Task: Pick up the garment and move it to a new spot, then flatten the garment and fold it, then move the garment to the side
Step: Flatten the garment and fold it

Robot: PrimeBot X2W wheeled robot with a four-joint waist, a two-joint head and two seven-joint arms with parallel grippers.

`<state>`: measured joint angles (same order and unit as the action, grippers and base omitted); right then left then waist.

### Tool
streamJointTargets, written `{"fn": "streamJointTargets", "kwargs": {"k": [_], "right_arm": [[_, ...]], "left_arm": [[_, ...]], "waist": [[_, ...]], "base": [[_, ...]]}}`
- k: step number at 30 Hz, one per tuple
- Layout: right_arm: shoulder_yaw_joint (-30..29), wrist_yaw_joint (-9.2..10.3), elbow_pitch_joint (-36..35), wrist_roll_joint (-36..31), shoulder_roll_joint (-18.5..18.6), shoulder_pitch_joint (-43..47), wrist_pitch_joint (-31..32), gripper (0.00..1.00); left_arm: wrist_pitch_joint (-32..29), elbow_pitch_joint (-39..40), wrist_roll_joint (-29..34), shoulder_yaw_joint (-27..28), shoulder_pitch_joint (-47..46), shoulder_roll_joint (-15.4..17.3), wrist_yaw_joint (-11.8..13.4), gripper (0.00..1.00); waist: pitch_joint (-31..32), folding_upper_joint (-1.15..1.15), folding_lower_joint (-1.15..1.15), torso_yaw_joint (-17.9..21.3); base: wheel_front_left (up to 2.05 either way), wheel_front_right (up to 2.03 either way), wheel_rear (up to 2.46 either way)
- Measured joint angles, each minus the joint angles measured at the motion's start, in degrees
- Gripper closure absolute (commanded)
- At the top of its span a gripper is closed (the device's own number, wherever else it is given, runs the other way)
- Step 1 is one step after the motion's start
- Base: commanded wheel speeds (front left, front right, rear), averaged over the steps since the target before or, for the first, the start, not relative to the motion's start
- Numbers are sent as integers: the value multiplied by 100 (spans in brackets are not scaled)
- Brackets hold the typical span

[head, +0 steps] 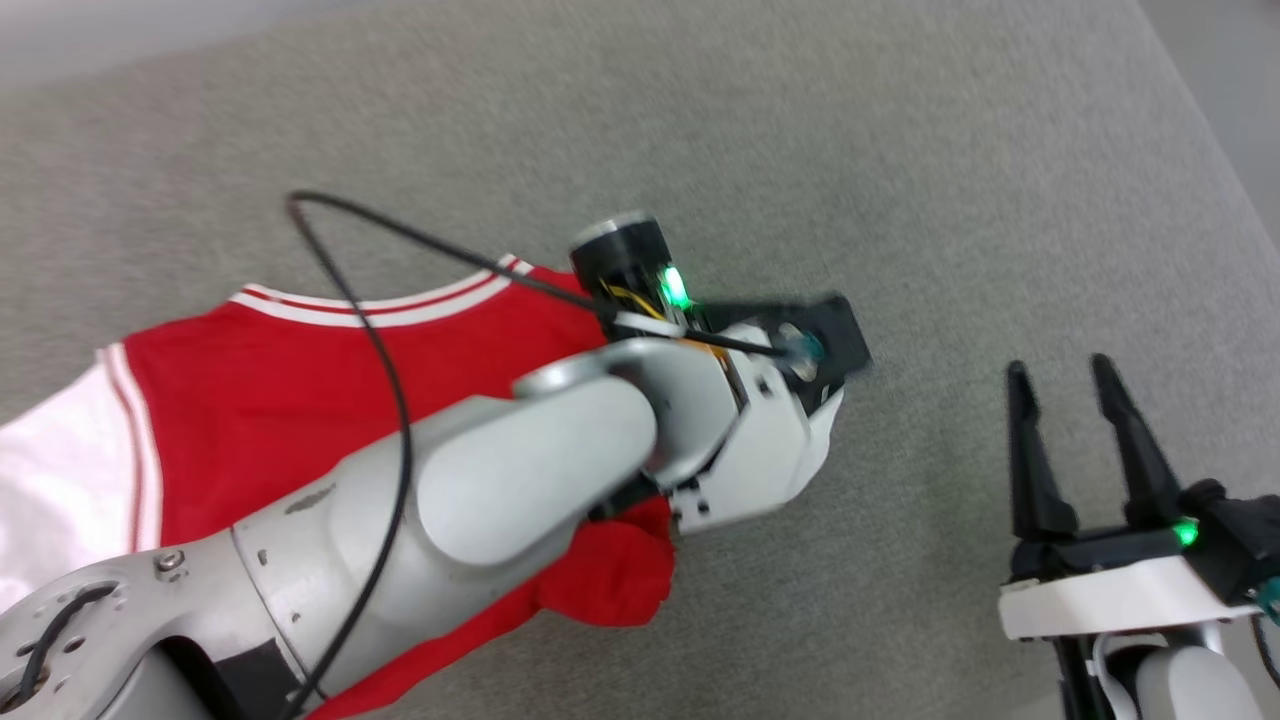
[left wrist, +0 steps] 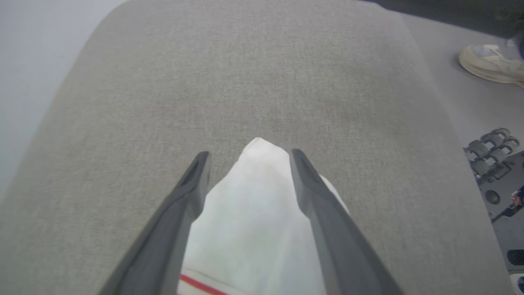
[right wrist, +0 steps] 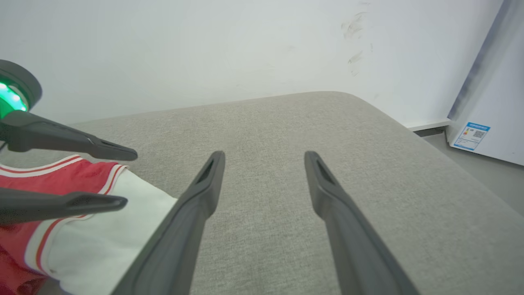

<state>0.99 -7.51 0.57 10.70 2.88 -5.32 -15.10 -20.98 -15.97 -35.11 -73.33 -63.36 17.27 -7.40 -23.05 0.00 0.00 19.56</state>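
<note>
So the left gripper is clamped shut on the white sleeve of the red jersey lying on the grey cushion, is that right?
No. The left gripper is open, fingers apart, the white sleeve showing between them, as the left wrist view shows. The red jersey does lie on the grey cushion.

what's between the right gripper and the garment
Bare grey cushion, seen in the head view between the right gripper and the garment.

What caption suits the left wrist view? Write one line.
Left jaws open astride the garment's white sleeve on the grey cushion.
</note>
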Motion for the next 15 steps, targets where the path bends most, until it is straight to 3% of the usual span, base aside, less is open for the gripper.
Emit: {"fn": "streamJointTargets", "kwargs": {"k": [2, 5, 9, 15], "right_arm": [[-147, 0, -12, -89, 4, 67, 0, 0], [-305, 0, -32, -286, 1, 104, 1, 0], [-554, 0, -102, -554, 2, 98, 0, 0], [-854, 1, -224, -1067, 3, -37, 0, 0]], "left_arm": [[731, -214, 121, 182, -10, -23, 76, 0], [1595, -360, 342, 396, 120, -46, 445, 0], [2529, -388, 498, 732, 587, 115, 1228, 0], [3420, -183, 476, 1378, 1562, 646, 2493, 0]], "waist": [[180, 0, 0, -92], [463, 0, 0, -249], [811, 0, 0, -500], [1192, 0, 0, -945]], "base": [[0, 0, 0], [0, 0, 0], [0, 0, 0], [0, 0, 0]]}}
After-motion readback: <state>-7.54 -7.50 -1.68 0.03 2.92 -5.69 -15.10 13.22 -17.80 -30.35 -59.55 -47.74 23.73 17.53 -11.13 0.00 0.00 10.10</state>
